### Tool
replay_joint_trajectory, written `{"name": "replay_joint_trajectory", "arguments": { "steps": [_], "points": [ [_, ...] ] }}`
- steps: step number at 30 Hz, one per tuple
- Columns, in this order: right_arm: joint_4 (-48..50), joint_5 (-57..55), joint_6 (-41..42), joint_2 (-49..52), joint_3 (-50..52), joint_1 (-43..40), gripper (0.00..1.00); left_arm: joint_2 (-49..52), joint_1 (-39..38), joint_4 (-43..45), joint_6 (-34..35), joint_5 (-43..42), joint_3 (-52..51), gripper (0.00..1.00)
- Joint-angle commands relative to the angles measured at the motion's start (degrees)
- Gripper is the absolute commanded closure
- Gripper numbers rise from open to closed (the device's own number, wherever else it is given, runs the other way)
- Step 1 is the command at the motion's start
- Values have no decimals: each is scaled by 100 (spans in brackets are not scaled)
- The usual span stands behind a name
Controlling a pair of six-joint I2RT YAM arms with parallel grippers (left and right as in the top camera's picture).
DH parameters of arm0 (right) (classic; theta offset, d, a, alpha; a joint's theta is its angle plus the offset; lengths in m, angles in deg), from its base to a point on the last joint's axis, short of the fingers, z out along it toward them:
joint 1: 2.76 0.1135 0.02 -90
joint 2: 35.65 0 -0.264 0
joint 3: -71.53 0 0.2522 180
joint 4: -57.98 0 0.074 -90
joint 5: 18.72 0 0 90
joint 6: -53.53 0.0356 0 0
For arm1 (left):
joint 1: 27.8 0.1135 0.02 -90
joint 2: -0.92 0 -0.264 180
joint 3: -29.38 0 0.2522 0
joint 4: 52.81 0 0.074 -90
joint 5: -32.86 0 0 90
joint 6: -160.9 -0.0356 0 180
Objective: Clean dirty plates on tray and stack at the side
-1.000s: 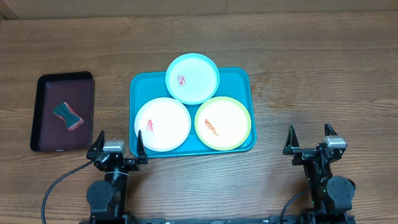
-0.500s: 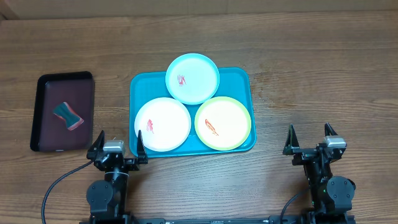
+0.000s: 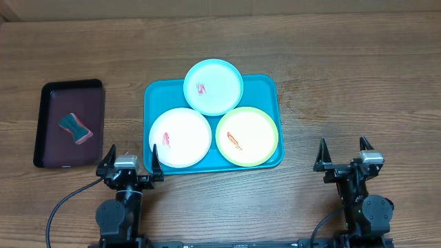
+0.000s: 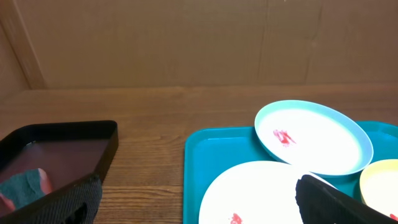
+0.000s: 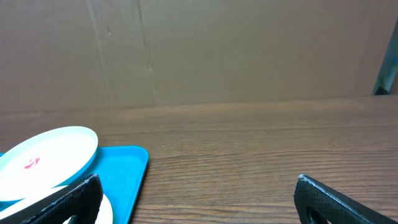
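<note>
Nothing started here as far as I can tell. All three plates sit on the turquoise tray [image 3: 267, 88] mid-surface [image 3: 344, 62]. The pale blue plate [image 3: 213, 86] is at the far side, overhanging the rim. The white plate [image 3: 180, 138] is near-left and the yellow-green rimmed plate [image 3: 247, 136] near-right. Each has a red smear, so I'd say none is clean. The sponge [image 3: 74, 127] lies in the dark tray [image 3: 52, 148] far left, nearest the left arm, which is probably the wiping side. Left jaws and right jaws are both spread wide, holding nothing, at the near edge either side of the tray. The stack likely goes to the right.
</note>
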Motion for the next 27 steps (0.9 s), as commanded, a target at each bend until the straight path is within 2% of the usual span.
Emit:
{"name": "replay_joint_trajectory", "arguments": {
  "steps": [1,3,7,12,16,18,23,24,25,27],
  "points": [
    [31,31,-24,-46,59,26,0,-70,-46,35,-85,66,-46,0],
    [33,31,-24,-46,59,26,0,-70,-46,68,-44,-31,-46,0],
    [31,31,-24,-46,59,26,0,-70,-46,520,-44,-730,-44,0],
    [31,31,-24,-46,59,26,0,-70,-46,1652,-46,-1816,-44,0],
    [31,31,-24,-46,59,26,0,-70,-46,2518,-48,-1893,-2,0],
    [31,31,-24,-46,59,26,0,-70,-35,2625,-44,-1792,138,0],
    [31,31,-24,-46,59,26,0,389,-35,1318,-2,-1272,1268,0],
    [31,31,-22,-46,59,26,0,669,-35,960,-2,-1193,1600,0],
    [31,31,-24,-46,59,26,0,1388,-35,243,-17,-1189,2297,0],
    [31,31,-24,-46,59,26,0,2225,-35,-472,-151,-1342,3010,0]
  ]
}}
